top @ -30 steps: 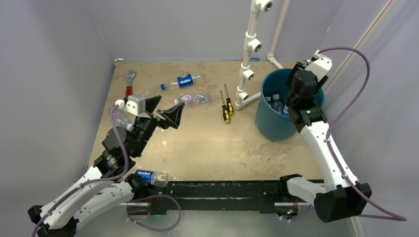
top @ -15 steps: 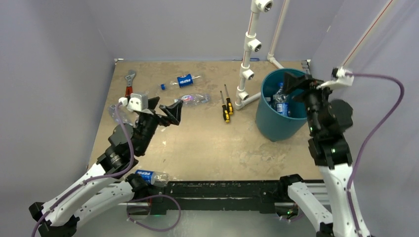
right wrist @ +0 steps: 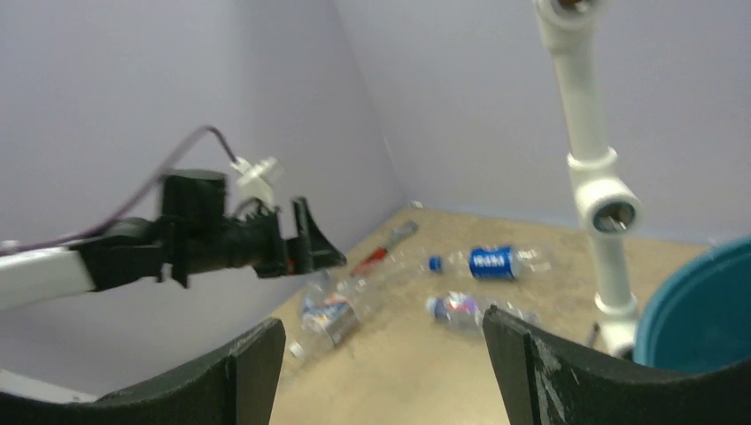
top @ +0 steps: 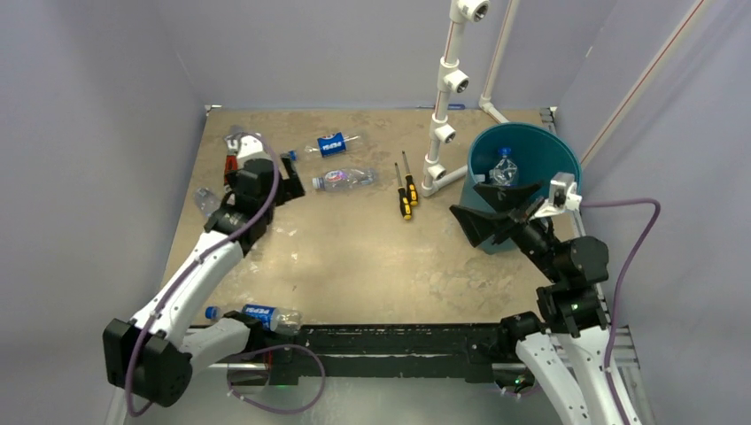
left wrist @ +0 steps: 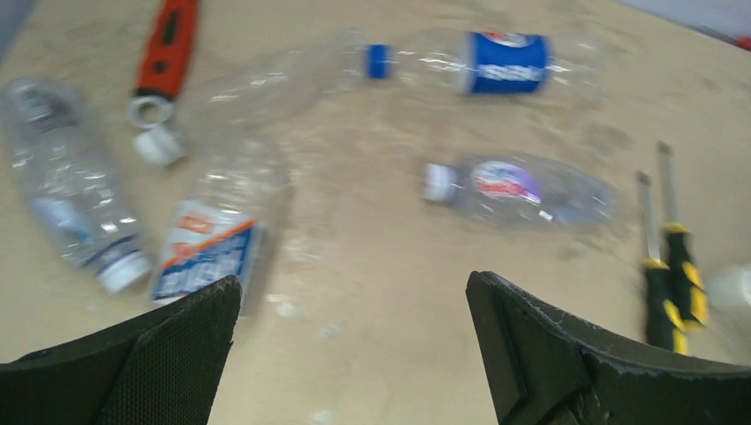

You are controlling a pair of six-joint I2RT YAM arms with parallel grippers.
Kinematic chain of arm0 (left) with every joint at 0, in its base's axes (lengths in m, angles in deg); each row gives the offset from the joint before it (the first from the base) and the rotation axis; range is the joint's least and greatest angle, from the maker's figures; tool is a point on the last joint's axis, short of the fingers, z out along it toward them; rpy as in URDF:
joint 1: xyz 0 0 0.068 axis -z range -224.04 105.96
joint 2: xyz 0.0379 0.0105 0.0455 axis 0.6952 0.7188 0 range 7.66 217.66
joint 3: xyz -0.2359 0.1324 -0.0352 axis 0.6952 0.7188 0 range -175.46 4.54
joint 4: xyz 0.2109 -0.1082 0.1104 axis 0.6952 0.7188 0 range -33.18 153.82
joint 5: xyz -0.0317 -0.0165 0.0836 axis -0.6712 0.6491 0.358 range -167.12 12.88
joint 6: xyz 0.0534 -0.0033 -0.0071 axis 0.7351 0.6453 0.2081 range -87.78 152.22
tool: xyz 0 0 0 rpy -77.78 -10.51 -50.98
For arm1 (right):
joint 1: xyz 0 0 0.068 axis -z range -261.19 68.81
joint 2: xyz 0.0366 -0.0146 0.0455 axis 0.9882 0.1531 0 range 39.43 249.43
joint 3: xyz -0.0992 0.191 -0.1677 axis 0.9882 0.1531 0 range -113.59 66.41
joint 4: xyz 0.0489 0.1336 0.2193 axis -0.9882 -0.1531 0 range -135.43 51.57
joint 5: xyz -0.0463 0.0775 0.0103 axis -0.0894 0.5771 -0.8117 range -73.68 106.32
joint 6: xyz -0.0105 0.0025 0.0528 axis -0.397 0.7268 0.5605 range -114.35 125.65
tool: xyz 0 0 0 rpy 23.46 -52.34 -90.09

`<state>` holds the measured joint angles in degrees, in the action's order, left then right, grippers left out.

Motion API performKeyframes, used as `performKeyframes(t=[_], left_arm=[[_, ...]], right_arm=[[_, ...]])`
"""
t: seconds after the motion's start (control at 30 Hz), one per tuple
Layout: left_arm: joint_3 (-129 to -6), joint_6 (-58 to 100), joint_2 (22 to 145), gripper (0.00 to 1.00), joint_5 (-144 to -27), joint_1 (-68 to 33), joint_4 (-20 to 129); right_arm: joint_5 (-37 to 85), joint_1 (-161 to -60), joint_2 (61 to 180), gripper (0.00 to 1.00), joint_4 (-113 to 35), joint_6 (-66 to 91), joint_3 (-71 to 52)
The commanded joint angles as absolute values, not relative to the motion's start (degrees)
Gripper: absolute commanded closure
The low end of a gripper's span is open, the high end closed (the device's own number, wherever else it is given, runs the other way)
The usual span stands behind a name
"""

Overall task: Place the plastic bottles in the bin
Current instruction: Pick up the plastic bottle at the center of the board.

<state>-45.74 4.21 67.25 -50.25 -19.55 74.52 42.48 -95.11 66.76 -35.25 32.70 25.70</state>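
Note:
Several plastic bottles lie at the far left of the table: a blue-labelled one (top: 332, 144) (left wrist: 505, 62), a white-capped one (top: 345, 179) (left wrist: 518, 186), an orange-and-blue-labelled one (left wrist: 212, 248) and a clear one (top: 205, 202) (left wrist: 71, 208). Another bottle (top: 266, 314) lies at the near edge. My left gripper (top: 266, 177) (left wrist: 352, 292) hangs open over bare table beside the orange-and-blue bottle, holding nothing. The teal bin (top: 558, 159) (right wrist: 708, 310) stands at the right with a bottle (top: 505, 168) inside. My right gripper (top: 491, 212) (right wrist: 383, 332) is open and empty, just in front of the bin.
A red-handled wrench (top: 232, 146) (left wrist: 164, 49) lies at the far left by the bottles. Two yellow-and-black screwdrivers (top: 406, 190) (left wrist: 669, 266) lie mid-table. A white pipe frame (top: 445, 106) (right wrist: 593, 168) rises left of the bin. Purple walls close in three sides.
My right gripper has opened and drawn back from over the bin to its near side. The left arm has reached forward and down towards the bottles at the far left.

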Motion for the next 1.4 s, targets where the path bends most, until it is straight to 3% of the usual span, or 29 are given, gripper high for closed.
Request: performKeyframes(t=[0.0, 0.17, 0.47, 0.8, 1.13, 1.37], left_arm=[[-49.91, 0.32, 71.59, 0.01, -57.19, -32.54, 80.36], [-49.95, -2.36, 76.00, 0.01, -51.68, -35.68, 77.91], [-49.15, 3.63, 84.11, 0.01, -51.34, -39.47, 74.03], [-56.65, 14.53, 97.72, 0.01, -53.76, -40.32, 78.28], [-57.41, 16.48, 102.69, 0.01, -55.29, -42.95, 78.14], [-59.44, 15.55, 107.03, 0.16, -60.23, -43.04, 77.86]], right_arm=[[46.34, -97.05, 63.32, 0.14, -25.77, 36.53, 28.39], [45.84, -100.55, 61.81, 0.14, -21.85, 37.44, 32.74], [43.10, -104.70, 58.56, 0.14, -26.36, 34.17, 32.73], [42.12, -106.69, 56.78, 0.14, -29.35, 32.37, 31.87], [40.58, -108.35, 55.93, 0.14, -31.44, 30.01, 31.42], [40.67, -108.97, 56.72, 0.14, -31.77, 29.84, 31.15]])
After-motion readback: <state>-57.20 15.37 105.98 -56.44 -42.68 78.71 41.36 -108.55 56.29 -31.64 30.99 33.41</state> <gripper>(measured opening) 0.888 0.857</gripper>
